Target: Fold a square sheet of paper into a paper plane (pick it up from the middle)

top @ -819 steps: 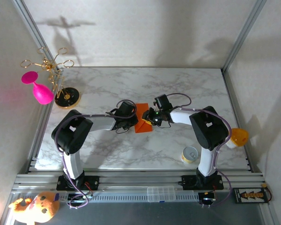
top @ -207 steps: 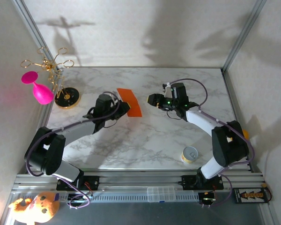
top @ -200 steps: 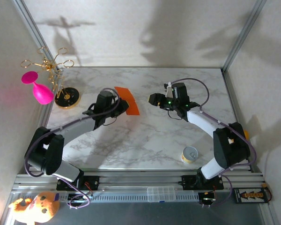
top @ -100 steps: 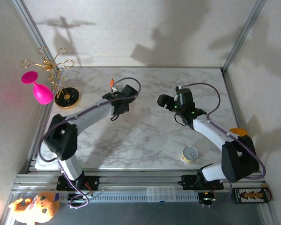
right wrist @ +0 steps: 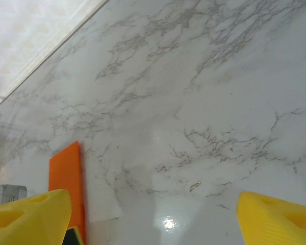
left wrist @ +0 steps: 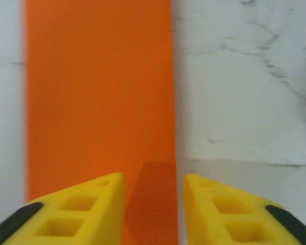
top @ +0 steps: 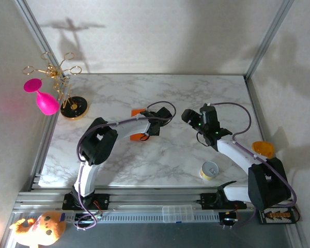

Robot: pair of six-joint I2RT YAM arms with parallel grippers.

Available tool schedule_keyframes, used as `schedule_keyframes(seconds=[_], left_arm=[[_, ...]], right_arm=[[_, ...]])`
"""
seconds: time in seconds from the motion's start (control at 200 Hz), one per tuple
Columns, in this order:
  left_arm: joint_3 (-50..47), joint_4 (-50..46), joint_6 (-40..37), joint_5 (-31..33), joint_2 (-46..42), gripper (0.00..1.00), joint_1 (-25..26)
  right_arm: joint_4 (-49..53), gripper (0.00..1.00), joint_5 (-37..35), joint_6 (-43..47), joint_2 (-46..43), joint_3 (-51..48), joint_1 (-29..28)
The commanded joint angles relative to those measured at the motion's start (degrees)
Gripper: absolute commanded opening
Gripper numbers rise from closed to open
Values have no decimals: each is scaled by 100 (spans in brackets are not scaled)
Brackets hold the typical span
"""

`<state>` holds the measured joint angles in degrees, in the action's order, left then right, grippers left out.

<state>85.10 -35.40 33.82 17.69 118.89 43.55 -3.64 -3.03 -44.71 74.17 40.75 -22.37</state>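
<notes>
Sheet of paper lies flat on the table near its centre as a narrow folded strip, running 12 to 6 o'clock in the left wrist view; no pointed nose or wings visible, so judged only the first folds are done and no paper plane is formed yet. Left end effector is at the strip's 6 o'clock end, fingers apart, the gap over its right long edge, gripping nothing; contact with the paper cannot be told; right end effector stands off at the strip's 3 o'clock in the top view, fingers wide apart, empty. Left to do, by judgement: nose-corner folds, centre crease, wing folds.
</notes>
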Motion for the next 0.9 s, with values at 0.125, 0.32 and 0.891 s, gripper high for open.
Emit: schedule_keyframes(seconds=[0.125, 0.32, 0.891], left_arm=[[-990, 1596, 327, -2247, -1342, 53, -619], [-1968, 2196, 669, -2541, -2806, 64, -1425], [-4085, 2650, 920, -2028, -5645, 100, -2836]], right_arm=[[-128, 83, 363, -75, 259, 170, 20], [-18, 81, 854, -5, 894, 674, -332], [171, 60, 2266, 93, 3734, 2774, -2123]])
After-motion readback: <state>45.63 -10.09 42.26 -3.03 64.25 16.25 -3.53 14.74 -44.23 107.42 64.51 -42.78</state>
